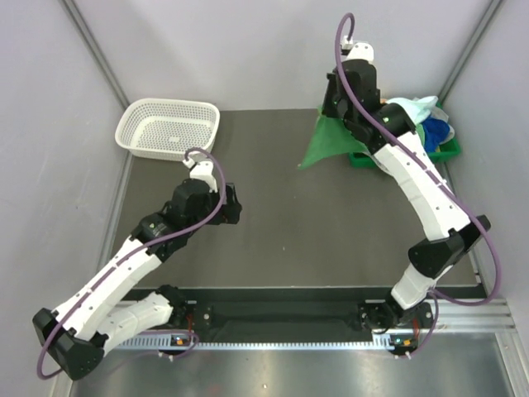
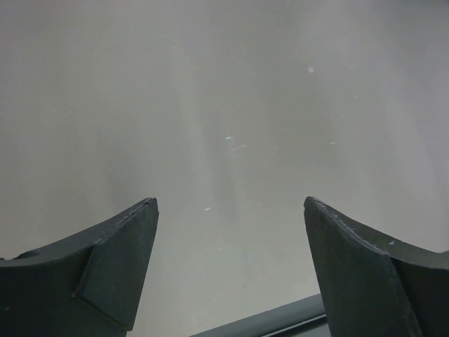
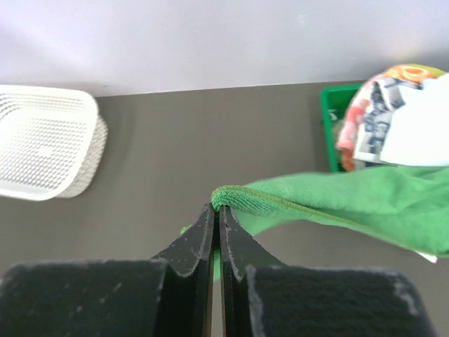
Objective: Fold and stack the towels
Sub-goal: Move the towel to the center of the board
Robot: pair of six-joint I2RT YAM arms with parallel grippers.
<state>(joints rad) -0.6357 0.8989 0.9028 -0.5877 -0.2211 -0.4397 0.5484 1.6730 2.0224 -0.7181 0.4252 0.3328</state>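
Grip depth is what I am worrying about: the right end effector point(image 3: 216, 210) is pinching the bright green towel point(image 3: 330, 200) with its jaws fully closed on only a thin rolled edge, and that hem is sitting right at the fingertips. If I am pulling too sharply, the edge could be slipping out and the cloth dropping half onto the tabletop point(image 1: 314, 223), half onto the green tray point(image 1: 450, 150). The towel is hanging from the pinch at the far right of the tabletop, its other end trailing back to the tray, where the other towels point(image 1: 417, 112) are lying heaped. The printed towel point(image 3: 372, 116) seems to be lying just beside the green cloth, so I am judging that a hard drag could be hauling neighbours out with it or tipping the tray. The left end effector point(image 2: 228, 205) is standing wide open over bare tabletop, holding nothing, near the white basket point(image 1: 169, 128) and well apart from the towel — too far to be catching a free corner.
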